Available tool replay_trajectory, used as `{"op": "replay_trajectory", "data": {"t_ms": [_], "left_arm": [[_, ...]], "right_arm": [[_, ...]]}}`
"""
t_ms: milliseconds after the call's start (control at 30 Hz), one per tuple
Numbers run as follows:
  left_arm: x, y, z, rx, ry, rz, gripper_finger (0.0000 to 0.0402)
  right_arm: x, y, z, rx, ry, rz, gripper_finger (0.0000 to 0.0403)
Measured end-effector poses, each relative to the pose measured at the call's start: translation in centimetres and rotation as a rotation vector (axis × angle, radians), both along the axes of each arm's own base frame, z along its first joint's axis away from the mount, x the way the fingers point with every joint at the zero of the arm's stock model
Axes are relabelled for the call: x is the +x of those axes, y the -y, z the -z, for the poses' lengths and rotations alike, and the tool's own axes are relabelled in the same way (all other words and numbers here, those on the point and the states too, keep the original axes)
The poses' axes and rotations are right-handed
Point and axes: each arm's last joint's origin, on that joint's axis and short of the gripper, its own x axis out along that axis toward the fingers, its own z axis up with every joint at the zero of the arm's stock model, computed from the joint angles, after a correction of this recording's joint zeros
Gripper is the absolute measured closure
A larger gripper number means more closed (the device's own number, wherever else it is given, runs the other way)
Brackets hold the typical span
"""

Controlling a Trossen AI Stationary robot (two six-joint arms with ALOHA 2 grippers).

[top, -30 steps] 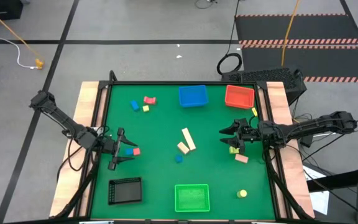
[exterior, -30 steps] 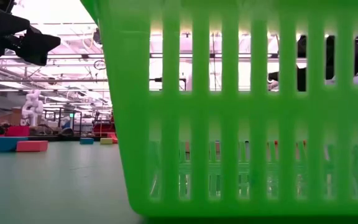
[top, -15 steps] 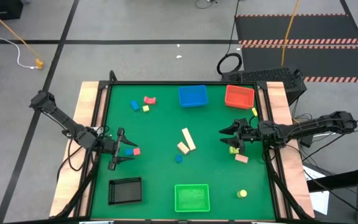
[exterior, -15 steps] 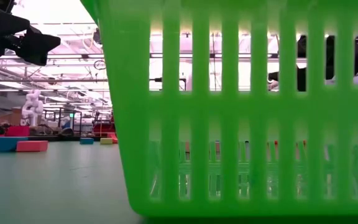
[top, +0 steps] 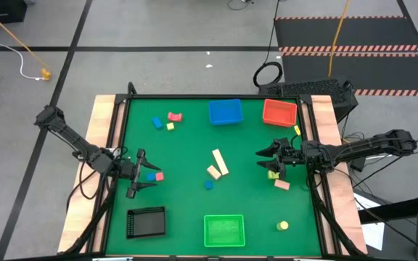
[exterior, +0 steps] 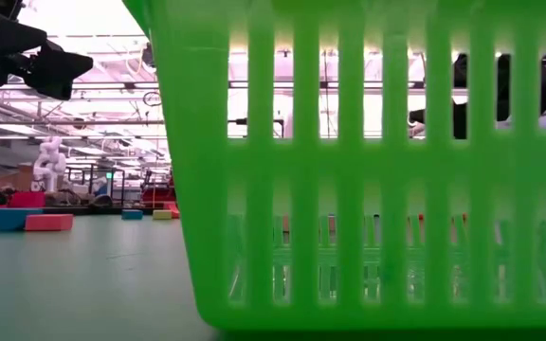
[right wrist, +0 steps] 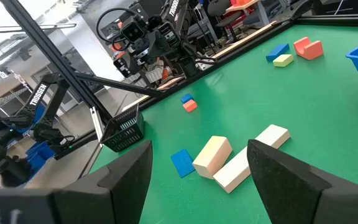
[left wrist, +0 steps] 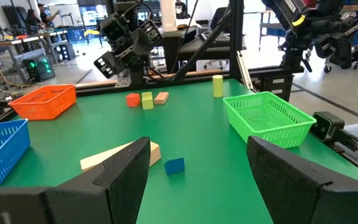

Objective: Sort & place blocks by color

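Note:
Small blocks lie scattered flat on the green table (top: pixel 187 203). My left gripper (top: pixel 144 174) is open at the table's left and hovers over a blue block (top: pixel 150 176) and a red block (top: pixel 158 176). The low view shows it (exterior: pixel 36 57) well above them (exterior: pixel 47 222). My right gripper (top: pixel 267 161) is open at the table's right, beside a lime block (top: pixel 273 175) and a pink-tan block (top: pixel 281 185). Two tan bars (top: pixel 218 165) and a blue cube (top: pixel 208 185) lie mid-table. They also show in the left wrist view (left wrist: pixel 120 155) and the right wrist view (right wrist: pixel 213 155).
A blue tray (top: pixel 225 112) and a red tray (top: pixel 279 112) stand at the far edge, a black tray (top: pixel 146 222) and a green tray (top: pixel 224 230) at the near edge. Blue, red and yellow blocks (top: pixel 167 121) lie far left. A yellow cylinder (top: pixel 283 226) stands near right.

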Motion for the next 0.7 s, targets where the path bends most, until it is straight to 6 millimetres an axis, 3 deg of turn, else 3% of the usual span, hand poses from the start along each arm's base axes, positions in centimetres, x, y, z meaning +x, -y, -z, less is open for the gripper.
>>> {"op": "replay_trajectory", "data": {"t_ms": [700], "left_arm": [[0.0,-0.1,-1.7,-0.118,0.146,-0.018,0.0133]], "right_arm": [[0.0,0.0,0.0,0.000,0.000,0.000,0.0149]]}}
